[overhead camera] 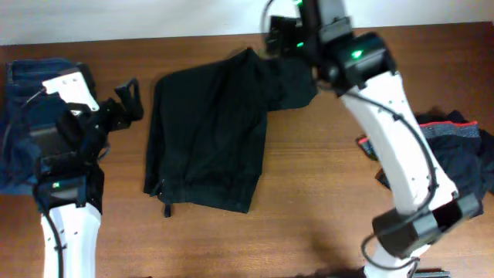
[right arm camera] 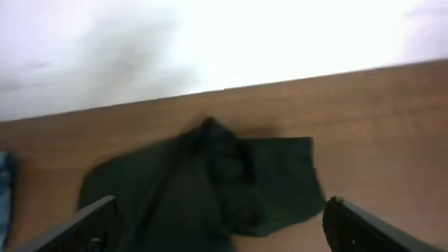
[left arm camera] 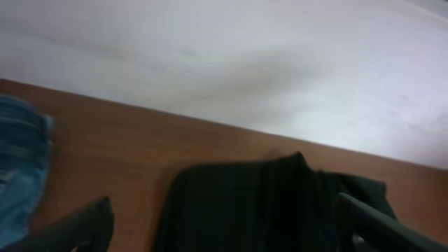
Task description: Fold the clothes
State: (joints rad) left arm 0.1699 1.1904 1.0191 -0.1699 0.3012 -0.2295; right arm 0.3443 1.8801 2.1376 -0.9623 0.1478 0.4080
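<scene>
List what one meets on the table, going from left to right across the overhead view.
From the left: blue denim jeans → open left tool → soft black folded trousers → dark crumpled garment with a red-edged band.

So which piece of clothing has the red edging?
The dark bundle at the far right; the trousers in the middle are plain black, and the jeans on the left are blue.
</scene>
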